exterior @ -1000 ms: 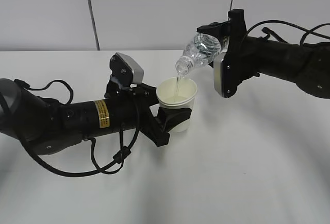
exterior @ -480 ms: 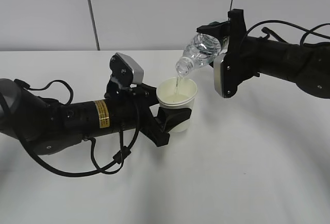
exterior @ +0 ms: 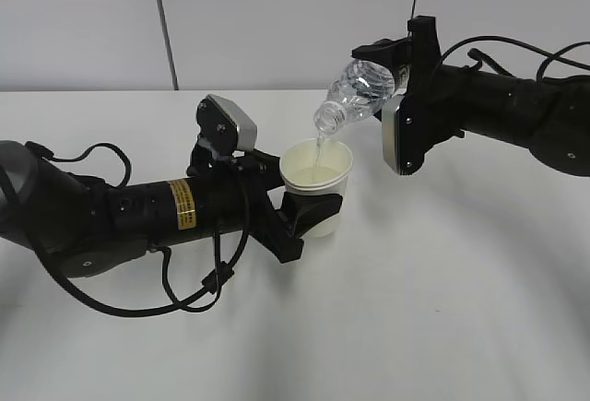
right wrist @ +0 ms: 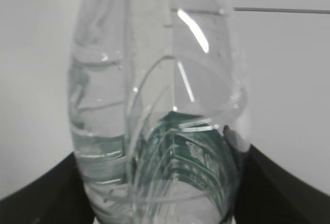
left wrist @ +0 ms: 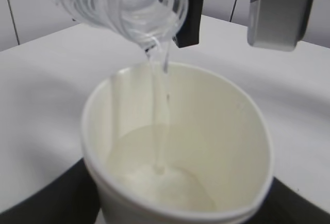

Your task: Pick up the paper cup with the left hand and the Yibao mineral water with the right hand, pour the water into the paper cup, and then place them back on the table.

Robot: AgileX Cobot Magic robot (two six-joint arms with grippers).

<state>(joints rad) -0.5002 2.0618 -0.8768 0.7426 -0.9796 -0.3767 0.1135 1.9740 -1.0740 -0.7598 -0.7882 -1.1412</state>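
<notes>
Table (exterior: 442, 309), white and flat, lies beneath both of my arms. Left hand (exterior: 300, 212), on the arm with the yellow sticker, is clamped around the lower wall of the paper cup (exterior: 317, 187), holding it upright and, as far as the exterior view shows, just clear of the table. Right hand (exterior: 398, 83) grips the Yibao mineral water (exterior: 357, 92) by its body, tilted neck-down to the left, mouth directly above the cup's rim and not touching it. The right wrist view shows the green label between my fingers. Water (left wrist: 160, 116) falls in a thin clear stream from the bottle mouth into the cup, which is about half full.
</notes>
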